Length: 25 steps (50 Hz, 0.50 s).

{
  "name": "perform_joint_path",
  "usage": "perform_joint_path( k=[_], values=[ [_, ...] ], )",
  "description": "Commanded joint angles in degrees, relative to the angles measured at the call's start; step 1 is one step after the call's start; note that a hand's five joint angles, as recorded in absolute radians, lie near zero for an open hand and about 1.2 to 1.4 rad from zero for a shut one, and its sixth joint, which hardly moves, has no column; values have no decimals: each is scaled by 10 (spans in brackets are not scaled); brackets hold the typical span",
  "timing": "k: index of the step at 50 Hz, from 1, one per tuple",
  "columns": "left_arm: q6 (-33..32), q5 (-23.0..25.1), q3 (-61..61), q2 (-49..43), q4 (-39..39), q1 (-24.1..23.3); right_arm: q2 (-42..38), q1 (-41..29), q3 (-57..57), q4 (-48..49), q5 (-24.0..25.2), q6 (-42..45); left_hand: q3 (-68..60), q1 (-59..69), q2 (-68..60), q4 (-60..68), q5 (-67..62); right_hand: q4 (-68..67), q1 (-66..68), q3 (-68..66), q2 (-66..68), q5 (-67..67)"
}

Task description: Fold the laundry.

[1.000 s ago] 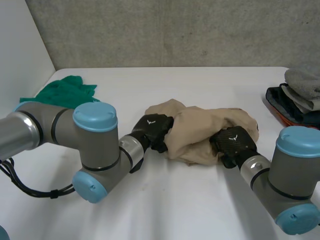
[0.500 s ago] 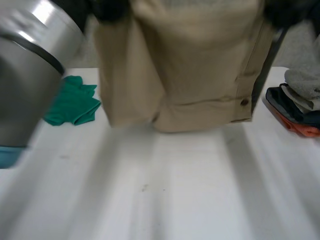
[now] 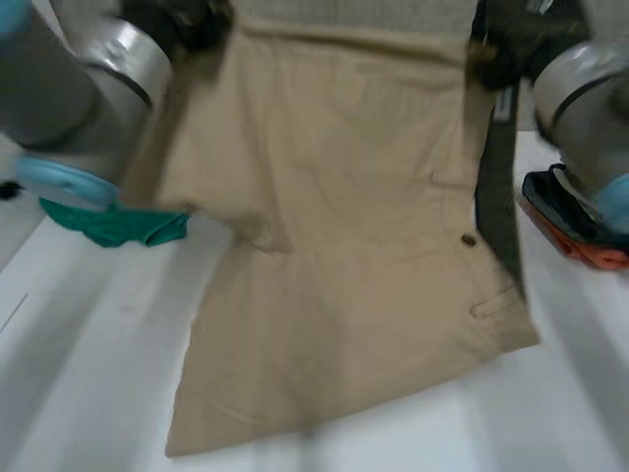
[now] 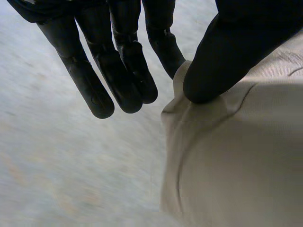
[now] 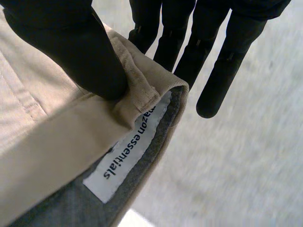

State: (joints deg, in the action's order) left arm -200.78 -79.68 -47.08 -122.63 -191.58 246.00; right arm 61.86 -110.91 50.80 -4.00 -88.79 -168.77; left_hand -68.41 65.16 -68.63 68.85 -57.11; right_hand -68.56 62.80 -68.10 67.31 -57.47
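Over the white table [image 3: 88, 393], your left hand [image 4: 227, 47] pinches a leg-hem corner and your right hand [image 5: 71, 47] a waistband corner so the tan shorts [image 3: 344, 256] hang flat.

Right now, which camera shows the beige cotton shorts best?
Head view: the beige shorts hang spread between left hand and right hand. Wrist views give a pinched corner each, the right with a white label.
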Motion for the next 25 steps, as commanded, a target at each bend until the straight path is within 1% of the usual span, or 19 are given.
perform_joint_path(
  k=[1,2,3,4,5,6,7,9,10,12,13,14,16,17,20,21,23,24,25],
  values=[
    [2,39,68,-167,-75,-2,-142,-20,-17,114,-70,16,-116,148,-114,112,-129,-83,141,-88,96,-94],
    [4,36,98,-202,-87,-2,-155,-24,-18,131,-71,20,-79,112,-77,75,-93,153,-96,149,-141,143],
    [4,31,116,-218,-91,-2,-170,-26,-21,148,-71,26,61,-28,63,-65,48,444,-386,439,-431,433],
    [4,29,135,-233,-92,-2,-183,-30,-25,163,-74,34,234,-201,236,-238,221,586,-528,581,-573,575],
    [4,25,154,-246,-93,-2,-205,-33,-40,187,-77,52,415,-383,417,-420,402,586,-528,581,-573,575],
    [5,11,188,-266,-93,-2,-213,-33,-48,195,-80,62,584,-552,586,-588,571,586,-528,581,-573,575],
    [5,0,203,-272,-93,-1,-216,-33,-53,199,-81,72,566,-533,568,-570,552,586,-528,581,-573,575],
    [4,-31,224,-275,-93,-2,-211,-34,-61,199,-89,97,584,-552,586,-588,571,586,-528,581,-573,575],
    [4,-59,228,-273,-93,0,-201,-34,-61,199,-89,100,584,-552,586,-588,571,586,-528,581,-573,575],
    [4,-82,225,-268,-93,-1,-176,-34,-60,198,-90,104,584,-552,586,-588,571,586,-528,581,-573,575],
    [3,-91,222,-262,-93,-3,-145,-33,-53,197,-88,106,584,-552,586,-588,571,586,-528,581,-573,575],
    [4,-106,210,-242,-92,-5,-130,-32,-48,196,-86,107,584,-552,586,-588,571,586,-528,581,-573,575],
    [3,-115,188,-209,-86,-6,-100,-27,-32,191,-83,109,584,-552,586,-588,571,586,-528,581,-573,575],
    [0,-122,149,-168,-77,-7,-70,-27,-13,177,-76,112,584,-552,586,-588,571,586,-528,581,-573,575],
    [1,-130,67,-99,-60,-7,-23,-24,17,142,-46,120,584,-552,586,-588,571,586,-528,581,-573,575],
    [1,-130,6,-49,-50,-8,3,-21,39,111,-17,127,584,-552,586,-588,571,586,-528,581,-573,575],
    [1,-130,-55,2,-42,-9,21,-12,61,78,13,136,570,-538,572,-575,557,586,-528,581,-573,575],
    [1,-130,-84,25,-38,-9,36,3,89,40,40,144,550,-518,552,-555,537,586,-528,581,-573,575],
    [1,-130,-145,72,-26,-13,42,11,105,22,53,149,540,-508,542,-544,527,586,-528,581,-573,575]
  ],
)
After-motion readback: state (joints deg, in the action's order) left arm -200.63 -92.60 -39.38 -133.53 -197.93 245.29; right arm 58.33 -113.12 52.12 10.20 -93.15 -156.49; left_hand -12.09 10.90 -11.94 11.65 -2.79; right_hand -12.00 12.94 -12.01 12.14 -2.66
